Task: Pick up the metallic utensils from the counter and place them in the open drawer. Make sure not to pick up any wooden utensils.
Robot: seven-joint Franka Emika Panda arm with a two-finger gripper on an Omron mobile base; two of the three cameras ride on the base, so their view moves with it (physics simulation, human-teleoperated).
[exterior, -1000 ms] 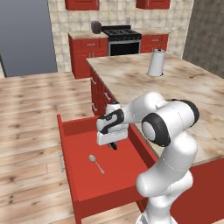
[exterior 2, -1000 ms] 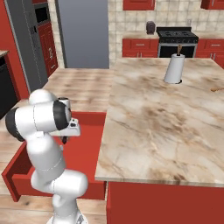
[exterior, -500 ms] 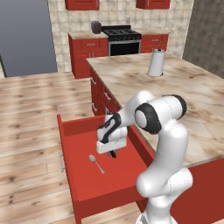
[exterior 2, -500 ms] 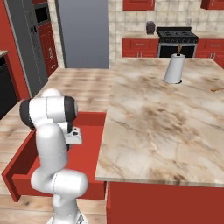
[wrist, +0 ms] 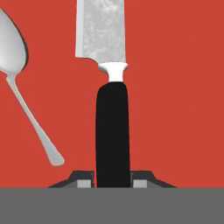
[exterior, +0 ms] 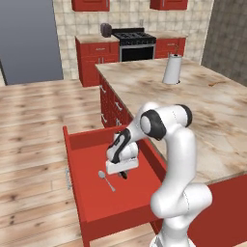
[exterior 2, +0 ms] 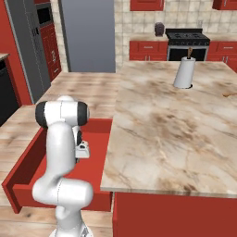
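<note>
Hand view, pincer (wrist: 113, 183) clamped on knife (wrist: 109, 92), spoon (wrist: 24, 83) just beside, drawer (exterior: 96, 193) floor around.

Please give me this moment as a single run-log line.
gripper: low in open drawer, shut on knife handle | metal spoon: on drawer floor beside knife | stage: knife not yet released

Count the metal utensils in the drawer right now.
2. The spoon lies on the drawer floor; the knife sits beside it, handle between the gripper fingers. The arm may hide others.
</note>
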